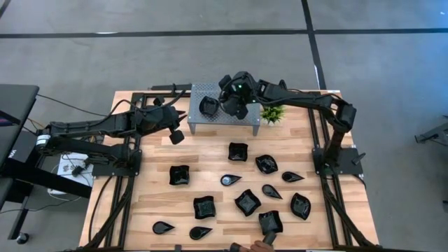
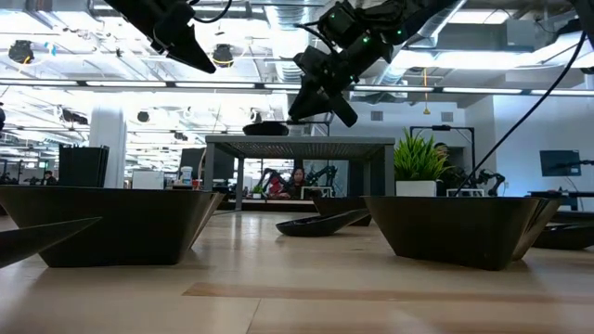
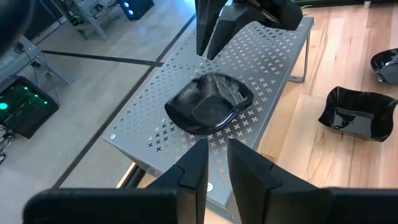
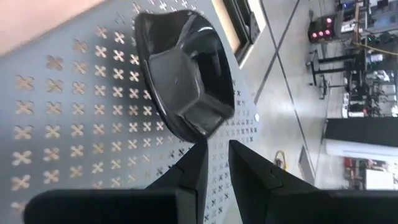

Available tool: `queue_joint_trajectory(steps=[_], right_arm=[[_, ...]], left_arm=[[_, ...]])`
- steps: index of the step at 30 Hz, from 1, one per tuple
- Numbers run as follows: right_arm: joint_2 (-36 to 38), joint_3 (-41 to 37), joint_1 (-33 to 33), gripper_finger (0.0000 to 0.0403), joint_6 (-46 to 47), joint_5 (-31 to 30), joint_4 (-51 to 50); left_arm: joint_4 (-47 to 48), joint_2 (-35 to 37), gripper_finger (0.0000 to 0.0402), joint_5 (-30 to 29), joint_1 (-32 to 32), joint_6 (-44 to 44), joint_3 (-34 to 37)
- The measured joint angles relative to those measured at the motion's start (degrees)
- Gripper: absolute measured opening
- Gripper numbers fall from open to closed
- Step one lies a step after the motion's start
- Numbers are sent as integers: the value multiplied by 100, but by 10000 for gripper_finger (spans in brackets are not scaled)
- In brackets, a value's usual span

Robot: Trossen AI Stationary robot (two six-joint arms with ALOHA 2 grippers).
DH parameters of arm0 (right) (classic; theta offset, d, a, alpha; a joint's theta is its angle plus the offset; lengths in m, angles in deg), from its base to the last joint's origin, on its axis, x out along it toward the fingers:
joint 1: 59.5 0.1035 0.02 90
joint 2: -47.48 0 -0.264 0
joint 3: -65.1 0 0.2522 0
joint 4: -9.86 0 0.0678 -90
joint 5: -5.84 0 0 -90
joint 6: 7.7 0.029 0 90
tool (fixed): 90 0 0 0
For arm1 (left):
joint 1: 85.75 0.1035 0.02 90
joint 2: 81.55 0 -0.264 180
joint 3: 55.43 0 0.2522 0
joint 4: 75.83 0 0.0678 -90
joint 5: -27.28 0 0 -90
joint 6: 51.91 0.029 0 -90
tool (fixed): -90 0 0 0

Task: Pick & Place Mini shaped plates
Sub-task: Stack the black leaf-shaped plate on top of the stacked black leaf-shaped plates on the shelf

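Observation:
One glossy black mini plate (image 1: 208, 106) rests base-down on a grey perforated metal stand (image 1: 241, 117) at the table's far side. It also shows in the left wrist view (image 3: 210, 103) and the right wrist view (image 4: 186, 74). My right gripper (image 1: 229, 108) hangs slightly open just above the stand, beside this plate's right edge and clear of it (image 4: 217, 152). My left gripper (image 1: 176, 136) is slightly open and raised off the stand's left near corner, pointing at the plate (image 3: 217, 155). Several more black plates (image 1: 238, 151) lie spread over the wooden table.
A small green potted plant (image 1: 271, 113) stands right of the stand. The loose plates fill the table's middle and near right. A person's hand (image 1: 260, 244) reaches in at the near edge by a plate (image 1: 270, 222). Black teardrop-shaped plates lie at the near left.

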Motion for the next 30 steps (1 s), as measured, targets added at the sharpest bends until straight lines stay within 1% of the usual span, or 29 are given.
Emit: queue_joint_trajectory(steps=[4, 7, 10, 13, 16, 20, 22, 24, 27, 30], right_arm=[[0, 0, 11, 59, 2, -236, 48], [0, 0, 43, 59, 151, -208, 61], [0, 0, 214, 59, 275, -213, 68], [20, 0, 579, 59, 616, -356, 61], [195, 3, 1085, 59, 1040, -866, -223], [603, 2, 1856, 59, 1237, -1463, -1170], [872, -2, 2224, 59, 1695, -1549, -1657], [1175, 0, 2597, 59, 2369, -1548, -2027], [1540, 0, 3099, 59, 3799, -1543, -2443], [1766, 4, 3453, 59, 5566, -1542, -2857]], left_arm=[[0, 0, 63, 0, 1, 0, 0], [0, 0, 63, 0, -1, -2, 0], [0, 0, 63, 0, -1, 0, 0], [0, 0, 63, 0, 0, -2, 0], [0, 0, 63, 0, -6, -3, 0], [1, 0, 63, 2, -6, -46, 0], [2, 2, 63, 2, -6, -47, -1], [11, 2, 63, 3, -6, -47, -2], [39, 2, 63, 4, -6, -48, -2], [47, 2, 63, 4, -6, -59, -2]])
